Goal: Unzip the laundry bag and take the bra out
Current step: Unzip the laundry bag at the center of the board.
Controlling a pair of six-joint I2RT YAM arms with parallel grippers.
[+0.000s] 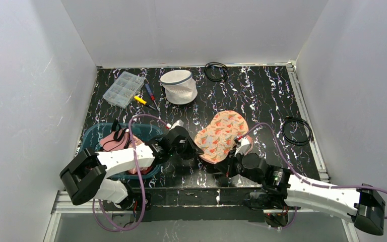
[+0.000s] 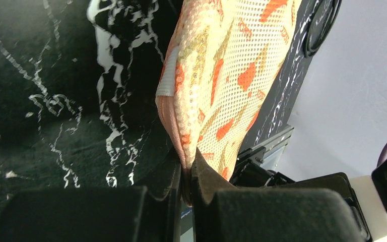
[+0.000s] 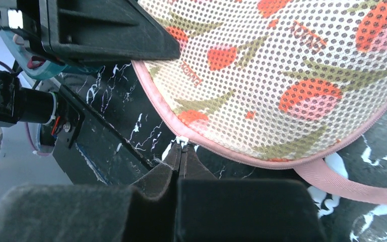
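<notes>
A white mesh drum-shaped laundry bag [image 1: 179, 86] with a blue-grey rim stands at the back of the table, away from both arms. Both grippers are on a second, flat mesh laundry bag [image 1: 220, 135] that is cream with an orange print and pink zipper trim [image 3: 216, 151]. My left gripper [image 2: 187, 169] is shut on the near-left edge of this printed bag [image 2: 221, 75], with the fabric pinched between the fingertips. The right gripper [image 3: 180, 151] is shut on the small white zipper pull [image 3: 182, 140] at the pink trim. The bra is hidden.
A teal basket [image 1: 91, 135] holding pink fabric sits at the left beside my left arm. At the back left lie a clear parts box [image 1: 123, 88] and screwdrivers [image 1: 148, 98]. Black cable coils lie at the back [image 1: 215, 71] and at the right [image 1: 296, 131].
</notes>
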